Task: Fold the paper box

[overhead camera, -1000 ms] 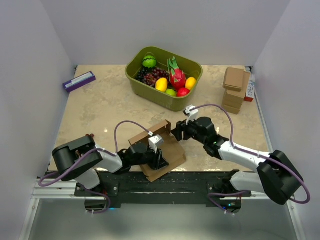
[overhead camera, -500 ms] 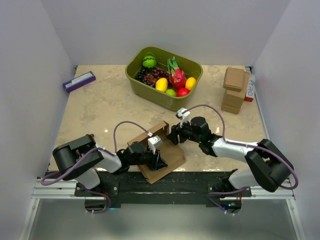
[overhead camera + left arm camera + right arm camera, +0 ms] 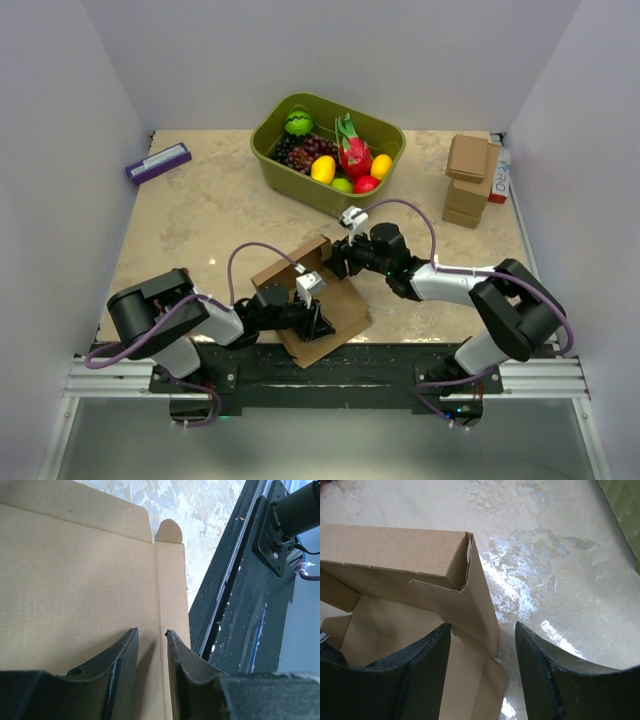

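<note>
The paper box is a brown cardboard mailer lying at the near middle of the table, with its far wall raised. My left gripper rests on the box's flat near panel. Its fingers are a narrow gap apart with nothing between them. My right gripper is open at the box's far right corner. In the right wrist view the raised corner flap stands between its fingers, touching neither that I can see.
A green bin of toy fruit stands at the back middle. A stack of smaller brown boxes is at the back right, a purple box at the back left. The black base rail runs right beside the box.
My right gripper has moved left to the box's far right corner, and the corner flap now sits between its fingers. The left arm has stayed put on the panel.
</note>
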You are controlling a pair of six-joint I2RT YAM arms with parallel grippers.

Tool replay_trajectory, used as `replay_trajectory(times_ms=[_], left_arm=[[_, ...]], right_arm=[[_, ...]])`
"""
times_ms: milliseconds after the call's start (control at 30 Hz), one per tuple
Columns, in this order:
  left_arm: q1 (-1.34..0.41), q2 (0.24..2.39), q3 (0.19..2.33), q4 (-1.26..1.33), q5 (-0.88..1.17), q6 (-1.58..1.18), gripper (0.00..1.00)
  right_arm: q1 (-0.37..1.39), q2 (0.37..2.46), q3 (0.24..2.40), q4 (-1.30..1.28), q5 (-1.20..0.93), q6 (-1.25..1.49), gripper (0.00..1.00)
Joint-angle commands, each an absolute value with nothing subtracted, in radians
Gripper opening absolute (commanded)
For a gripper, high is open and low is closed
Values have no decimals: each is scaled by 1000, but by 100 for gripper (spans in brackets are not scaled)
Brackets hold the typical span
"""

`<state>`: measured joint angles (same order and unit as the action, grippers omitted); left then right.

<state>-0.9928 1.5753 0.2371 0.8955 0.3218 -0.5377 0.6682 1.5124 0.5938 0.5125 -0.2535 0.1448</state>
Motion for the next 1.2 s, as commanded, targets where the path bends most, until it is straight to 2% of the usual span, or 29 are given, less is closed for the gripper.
replay_trajectory(times_ms=[0, 467, 600, 767, 1000, 1167], left_arm=[[-1000, 1620, 201, 750, 368, -517, 34], [-1000, 1628, 206, 746, 364, -518, 33], [-1000, 1624, 203, 742, 356, -518, 33], [-1000, 1620, 202, 738, 345, -519, 33], [-1000, 1609, 195, 730, 327, -529, 33], [-1000, 1588, 186, 716, 298, -540, 31]], right_arm=[[673, 1535, 657, 623, -258, 117, 56], [689, 1606, 661, 683, -164, 141, 30], [729, 1597, 653, 680, -68, 137, 14], [794, 1583, 653, 647, 103, 114, 10], [848, 1605, 680, 580, 328, 107, 0], [856, 1598, 680, 519, 483, 135, 0]])
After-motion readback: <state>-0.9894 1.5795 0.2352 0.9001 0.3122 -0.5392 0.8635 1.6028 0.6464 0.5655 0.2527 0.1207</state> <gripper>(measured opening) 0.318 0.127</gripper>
